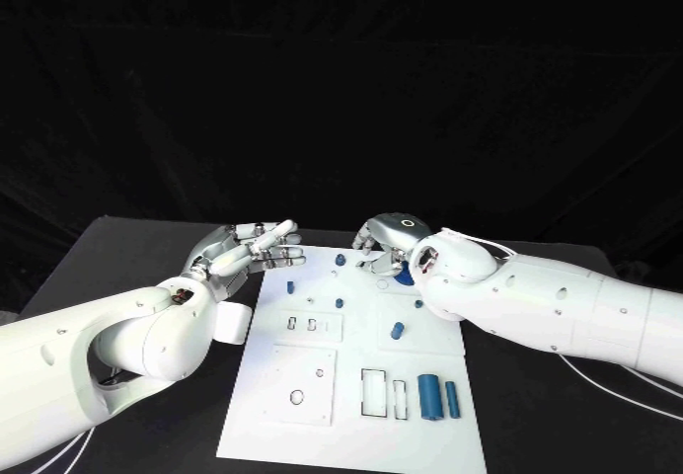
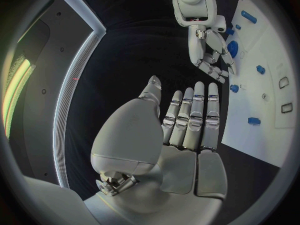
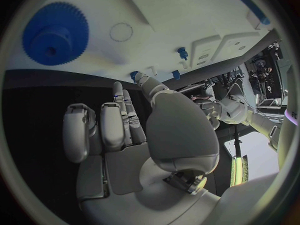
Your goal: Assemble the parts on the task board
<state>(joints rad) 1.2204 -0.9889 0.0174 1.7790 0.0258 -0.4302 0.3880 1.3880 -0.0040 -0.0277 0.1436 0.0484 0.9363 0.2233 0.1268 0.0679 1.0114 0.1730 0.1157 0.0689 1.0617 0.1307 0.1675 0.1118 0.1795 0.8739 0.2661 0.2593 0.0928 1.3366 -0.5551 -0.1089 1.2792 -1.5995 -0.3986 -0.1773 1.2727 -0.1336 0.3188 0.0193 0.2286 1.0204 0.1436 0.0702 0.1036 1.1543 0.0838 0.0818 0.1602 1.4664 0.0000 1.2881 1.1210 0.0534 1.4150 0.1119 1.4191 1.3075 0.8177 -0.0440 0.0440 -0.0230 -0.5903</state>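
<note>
From my head, my left hand (image 1: 254, 249) hovers at the task board's (image 1: 356, 415) far left corner, fingers straight and apart, holding nothing. My right hand (image 1: 384, 237) hangs at the far edge, beside a blue gear (image 1: 405, 274).

From my left wrist, my fingers (image 2: 194, 117) are flat and empty.

From my right wrist, the gear (image 3: 55, 33) lies just beyond my loose, empty fingertips (image 3: 119, 92). It looks light, rigid, toothed; I'd pinch its raised hub.

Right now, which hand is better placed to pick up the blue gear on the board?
Right hand: it hovers over the gear at the task board's far edge. Left hand is open beside the board.
</note>
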